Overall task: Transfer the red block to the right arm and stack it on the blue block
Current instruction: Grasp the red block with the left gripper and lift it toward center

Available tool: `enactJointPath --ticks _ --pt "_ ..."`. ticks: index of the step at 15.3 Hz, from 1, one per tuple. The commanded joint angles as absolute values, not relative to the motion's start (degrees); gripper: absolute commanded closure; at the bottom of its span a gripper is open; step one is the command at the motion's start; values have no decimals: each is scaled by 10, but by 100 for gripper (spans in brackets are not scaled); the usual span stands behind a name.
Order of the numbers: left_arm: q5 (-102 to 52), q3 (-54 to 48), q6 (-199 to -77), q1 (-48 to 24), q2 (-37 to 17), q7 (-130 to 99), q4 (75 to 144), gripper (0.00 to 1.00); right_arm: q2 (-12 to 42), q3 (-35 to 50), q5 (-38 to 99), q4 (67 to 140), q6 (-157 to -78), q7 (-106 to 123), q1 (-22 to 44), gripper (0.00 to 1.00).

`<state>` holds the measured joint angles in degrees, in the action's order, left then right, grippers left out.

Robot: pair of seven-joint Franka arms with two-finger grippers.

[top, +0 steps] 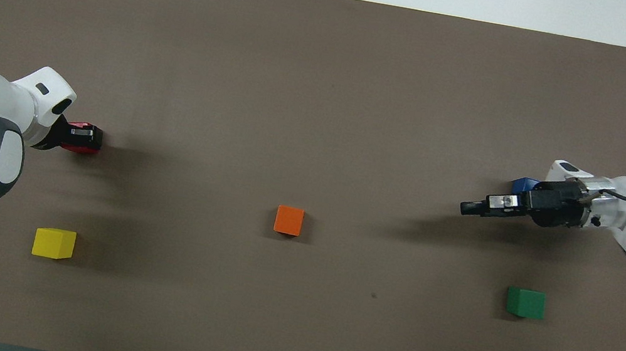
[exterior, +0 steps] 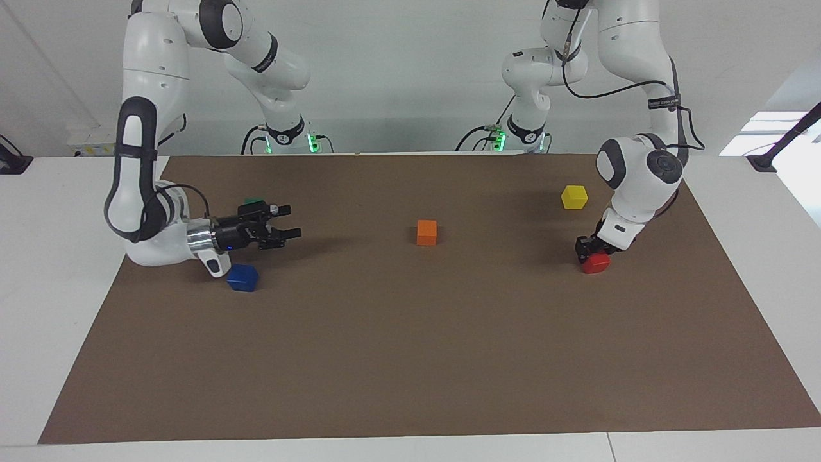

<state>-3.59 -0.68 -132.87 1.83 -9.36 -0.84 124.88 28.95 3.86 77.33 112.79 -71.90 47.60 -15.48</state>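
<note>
Your left pincer (exterior: pixel 595 251) is down at the desk (exterior: pixel 410 359) at the left arm's end, its fingers set on either side of the red block (exterior: pixel 596 263), which rests on the brown mat. From the facing view you cannot tell whether the fingers are pressing the block or only flanking it. Nearer to the robots than this pincer, and close by, sits the yellow block (exterior: pixel 574 197). Out toward the middle of the desk from it stands the orange block (exterior: pixel 426 232), well apart from everything else.

Your right pincer (exterior: pixel 283 229) hangs well above the mat at the right arm's end, lying nearly level and pointing toward the orange block, with its two fingers spread and nothing between them. Just beside its wrist, farther from the robots, the blue block (exterior: pixel 243 278) rests on the mat with nothing on it. On the wrist's robot-ward side the green block (top: pixel 526 302) sits, mostly hidden by the pincer in the facing view.
</note>
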Motion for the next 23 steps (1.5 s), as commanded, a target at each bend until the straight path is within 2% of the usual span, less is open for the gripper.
enactJointPath --ticks 1,5,9,11,14,17,19,23 --pt "-95 -8 -1217 22 -84 -16 1185 100 283 40 865 1154 -713 455 -92 0" --pt "-179 -12 -1066 20 -70 -152 1111 100 258 40 889 1165 -736 443 -66 0" --pt "-373 -14 -956 13 -41 -327 1107 100 256 41 954 1178 -733 425 -38 0" --pt "-428 -29 -945 4 -22 -401 1106 100 251 44 1017 1193 -730 418 -5 0" --pt "-524 -66 -961 3 -7 -548 1104 100 250 44 1104 1201 -733 416 52 0" --pt "-561 -128 -1034 -3 -4 -668 1114 100 250 45 1184 1200 -745 418 102 0" --pt "-602 -139 -1111 -45 -2 -795 1126 100 250 44 1227 1198 -758 418 132 0" --pt "-623 -140 -1216 -113 -5 -934 1124 100 250 44 1231 1198 -770 420 138 0"
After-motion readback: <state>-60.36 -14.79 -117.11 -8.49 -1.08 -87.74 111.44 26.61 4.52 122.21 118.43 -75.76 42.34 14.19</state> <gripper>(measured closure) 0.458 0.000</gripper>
